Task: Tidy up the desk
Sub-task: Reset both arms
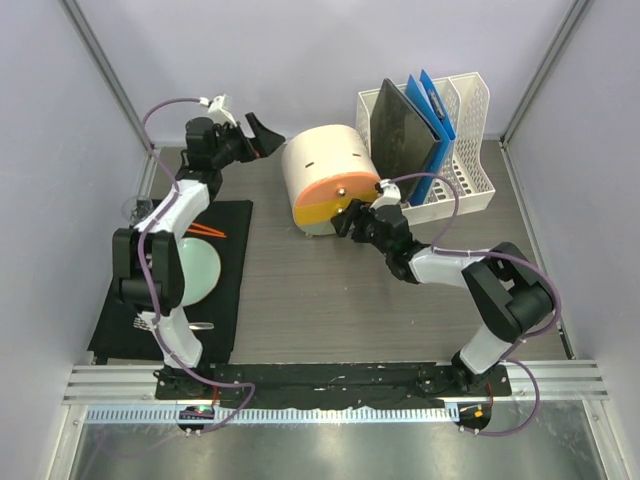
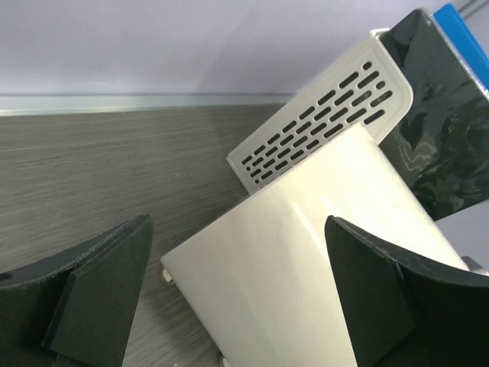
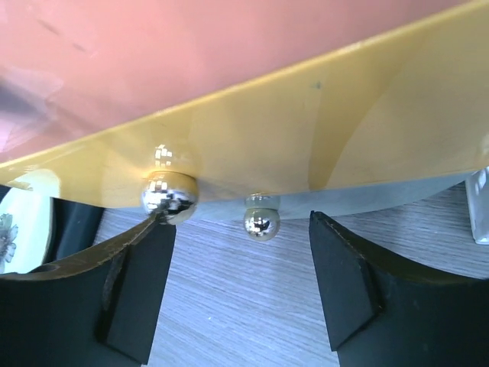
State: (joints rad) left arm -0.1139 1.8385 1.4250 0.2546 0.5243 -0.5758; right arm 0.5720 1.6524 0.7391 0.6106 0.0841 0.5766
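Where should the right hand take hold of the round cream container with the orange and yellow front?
By the small shiny knob sticking out of its yellow front, approached head-on from the near right, where the right hand hovers open. The container's cream drum looks too wide and smooth to span; the knob fits between the fingers.

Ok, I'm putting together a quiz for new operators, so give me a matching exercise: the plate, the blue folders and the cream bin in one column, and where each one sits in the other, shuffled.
Things:
1. plate
2. blue folders
3. cream bin

Places:
A. slotted in the white rack
B. on the bare desk
C. on the black mat

Pairs: 1-C, 2-A, 3-B.
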